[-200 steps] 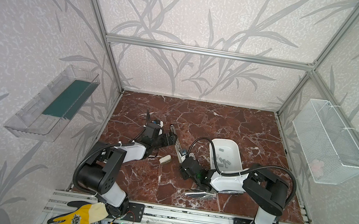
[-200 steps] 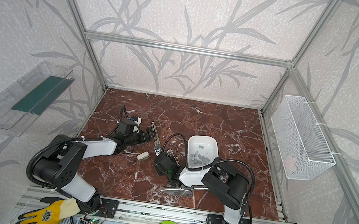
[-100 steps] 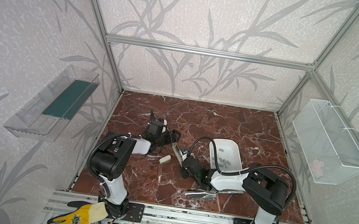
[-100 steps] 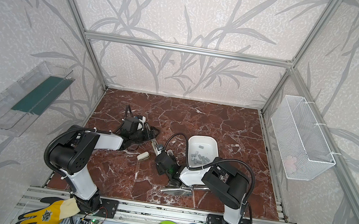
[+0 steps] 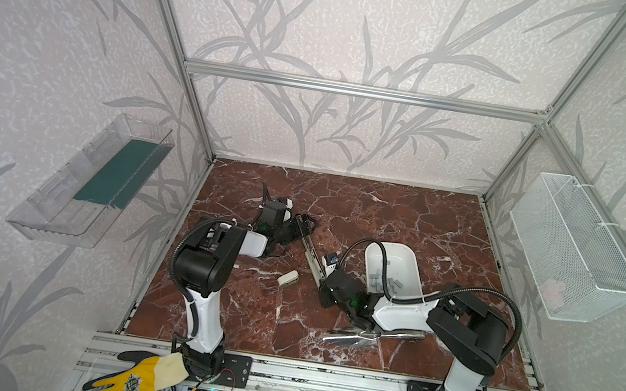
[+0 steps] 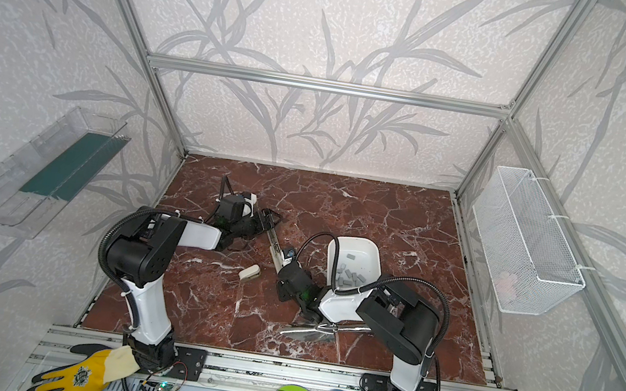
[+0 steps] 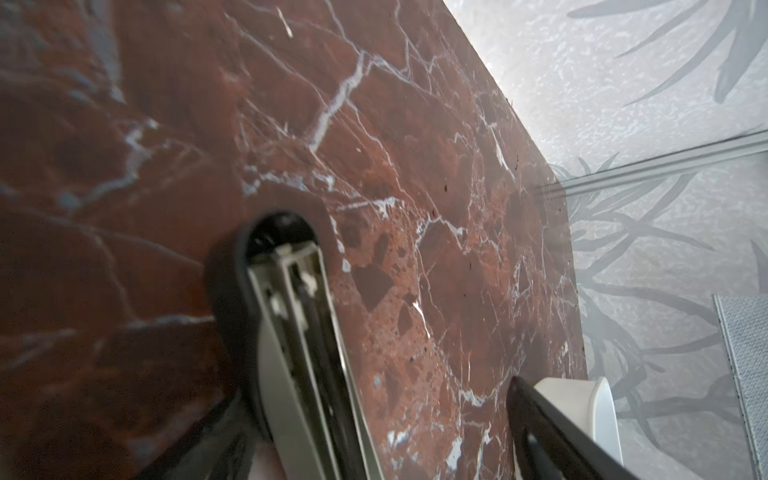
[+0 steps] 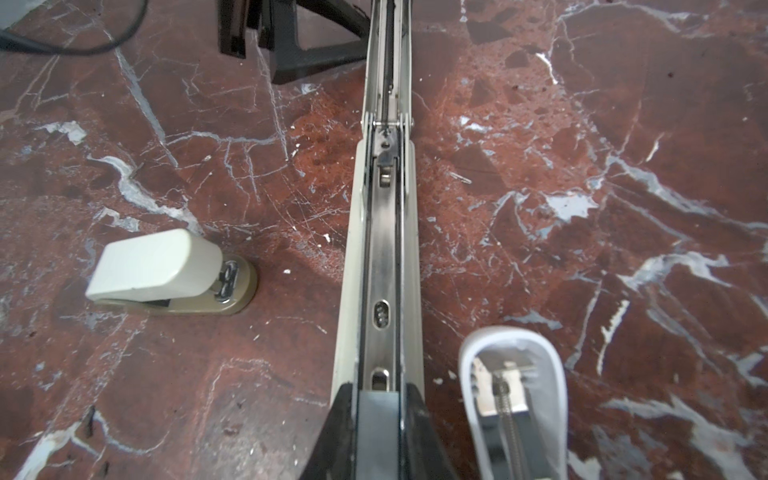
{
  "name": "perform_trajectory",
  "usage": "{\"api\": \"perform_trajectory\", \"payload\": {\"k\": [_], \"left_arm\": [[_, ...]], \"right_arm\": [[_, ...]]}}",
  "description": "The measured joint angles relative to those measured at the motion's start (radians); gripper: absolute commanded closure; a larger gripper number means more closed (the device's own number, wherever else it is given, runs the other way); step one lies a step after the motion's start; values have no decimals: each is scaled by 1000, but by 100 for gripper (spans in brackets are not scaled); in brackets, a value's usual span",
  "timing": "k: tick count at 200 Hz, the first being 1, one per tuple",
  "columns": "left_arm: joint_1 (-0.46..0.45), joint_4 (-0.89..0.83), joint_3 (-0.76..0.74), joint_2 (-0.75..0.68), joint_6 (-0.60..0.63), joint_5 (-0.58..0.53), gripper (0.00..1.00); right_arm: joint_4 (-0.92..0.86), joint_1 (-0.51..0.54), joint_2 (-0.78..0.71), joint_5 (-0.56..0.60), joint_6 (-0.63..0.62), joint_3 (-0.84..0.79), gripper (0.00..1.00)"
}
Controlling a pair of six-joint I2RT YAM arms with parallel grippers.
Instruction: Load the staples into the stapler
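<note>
The stapler (image 5: 313, 255) (image 6: 276, 248) lies folded open and flat on the marble, its metal channel (image 8: 382, 249) facing up. My right gripper (image 5: 325, 279) (image 8: 380, 399) is at its near end, shut on the stapler itself. Staples lie in the white bin (image 5: 412, 262). My left gripper (image 5: 305, 224) (image 7: 365, 415) is at the stapler's far, black-rimmed end (image 7: 282, 232). Its jaws are wide apart with the stapler arm (image 7: 299, 332) between them and marble showing beside one finger (image 7: 540, 436).
A small white mini stapler (image 5: 287, 278) (image 8: 166, 270) sits left of the open one. A white shell with a spring (image 8: 515, 395) lies beside my right fingers. A shiny metal object (image 5: 357, 335) lies under the right arm. A wire basket (image 5: 572, 252) hangs on the right wall.
The left arm's elbow has swung up and to the right, and its gripper has shifted slightly along the stapler's far end. The right arm has hardly moved.
</note>
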Motion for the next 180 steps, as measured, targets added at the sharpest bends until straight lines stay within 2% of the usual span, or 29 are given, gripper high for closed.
{"api": "perform_trajectory", "payload": {"k": [23, 69, 90, 146, 180], "left_arm": [[28, -3, 37, 29, 3, 18, 14], [36, -53, 87, 45, 42, 41, 36], [24, -53, 89, 35, 77, 53, 42], [-73, 23, -39, -135, 196, 57, 43], [-148, 69, -105, -196, 315, -43, 43]], "right_arm": [[-2, 0, 0, -14, -5, 0, 95], [-2, 0, 0, -21, -13, 0, 95], [-2, 0, 0, -21, -17, 0, 95], [15, 1, 2, -18, -40, -5, 95], [77, 5, 2, -11, -43, -43, 90]]}}
